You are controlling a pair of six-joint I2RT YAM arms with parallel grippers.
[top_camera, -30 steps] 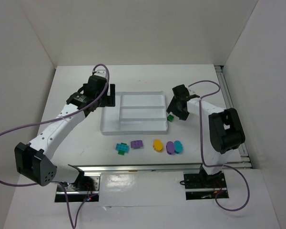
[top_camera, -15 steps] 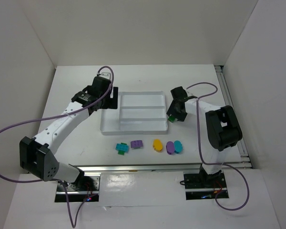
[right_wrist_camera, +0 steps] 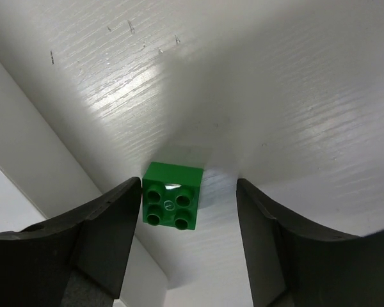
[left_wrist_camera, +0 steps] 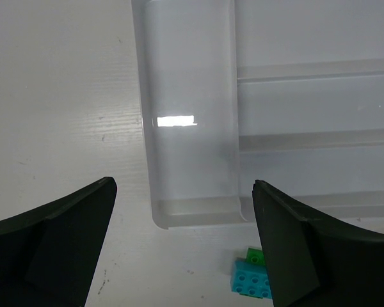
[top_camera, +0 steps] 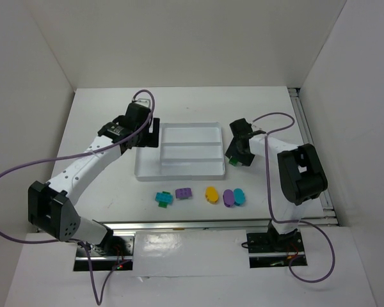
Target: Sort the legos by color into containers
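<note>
Green 2x2 brick point(right_wrist_camera: 173, 203) lies studs up on the counter point(top_camera: 192, 105), hard beside the right outer wall of the white tray point(top_camera: 179, 177); contact with the wall cannot be confirmed. Right gripper point(right_wrist_camera: 187, 192) hangs over it, jaws released, 1 on each side of the brick and the tray-side one touching it.

Step in hand, by judgement: pickup of this brick. The next move calls for a short descent and closure, and the tray-side jaw has little room against the wall.

Left gripper point(left_wrist_camera: 182, 185), jaws released and empty, hovers over the tray's left compartment. A row of loose legos point(top_camera: 211, 194) waits nearer the arm bases. Nothing shows in the tray.
</note>
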